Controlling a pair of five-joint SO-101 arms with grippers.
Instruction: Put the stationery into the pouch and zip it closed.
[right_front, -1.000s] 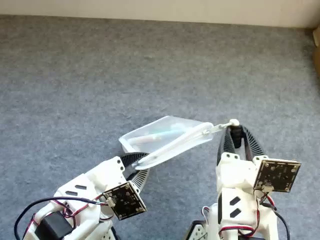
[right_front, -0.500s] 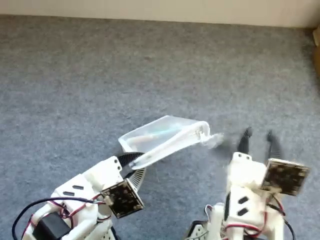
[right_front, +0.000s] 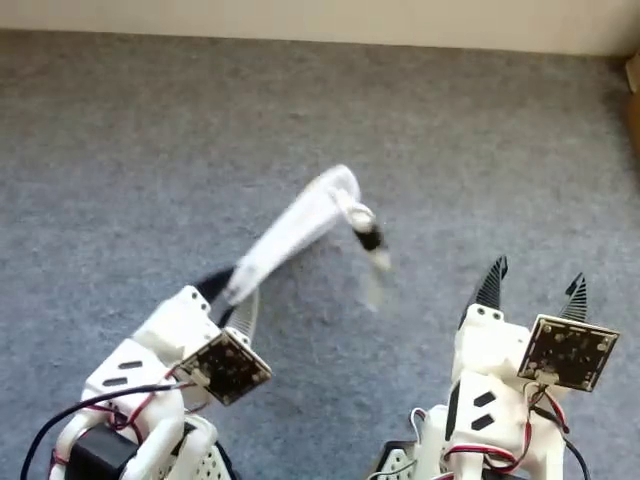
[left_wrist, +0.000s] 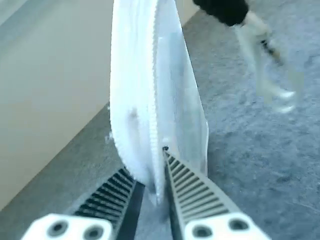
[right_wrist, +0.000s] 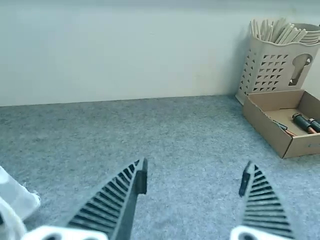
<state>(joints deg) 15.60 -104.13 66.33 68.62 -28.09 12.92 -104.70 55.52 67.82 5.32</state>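
Pouch (right_front: 300, 222) pinched by one end in the left gripper (left_wrist: 146, 165), held over the table's (right_front: 150, 120) middle. Soft, light, floppy; best taken along the zipper seam (left_wrist: 152, 100). Right gripper (right_front: 538, 275) agape near the front edge.

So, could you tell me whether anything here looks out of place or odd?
Yes: the pouch is not lying flat on the table. The left gripper pinches one end and holds it up at a slant, with the zipper pull dangling loose. The right gripper is open, apart from it.
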